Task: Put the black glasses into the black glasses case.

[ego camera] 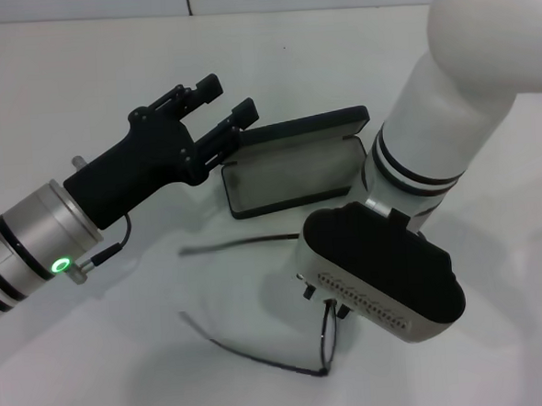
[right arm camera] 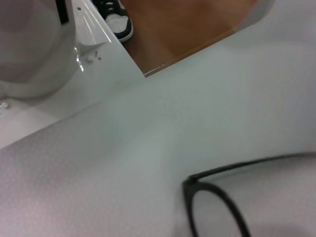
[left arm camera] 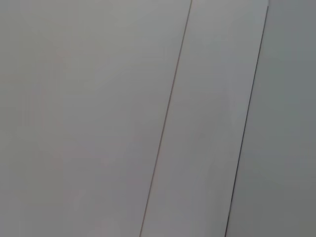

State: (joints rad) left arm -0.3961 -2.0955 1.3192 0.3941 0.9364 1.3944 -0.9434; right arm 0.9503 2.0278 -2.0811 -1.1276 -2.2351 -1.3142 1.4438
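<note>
The black glasses case [ego camera: 292, 165] lay open on the white table [ego camera: 80, 86], toward the far middle, its lid tipped back and the grey lining showing. The left gripper [ego camera: 219, 109] hovered just left of the case, fingers pointing at the lid's left end with the jaws apart and nothing between them.

The black glasses [ego camera: 261, 346] lay unfolded on the near part of the table, just short of the case. One temple arm ran leftward along the near side, the other stretched left nearer to the case. The right gripper stood directly over the lens end (its fingertips showed below the wrist housing [ego camera: 386, 270], still apart and closing around the frame). In the right wrist view, one dark lens rim [right arm camera: 212, 207] and a temple arm lay flat on the tabletop, with the table edge beyond and brown floor [right arm camera: 187, 24] past it.
</note>
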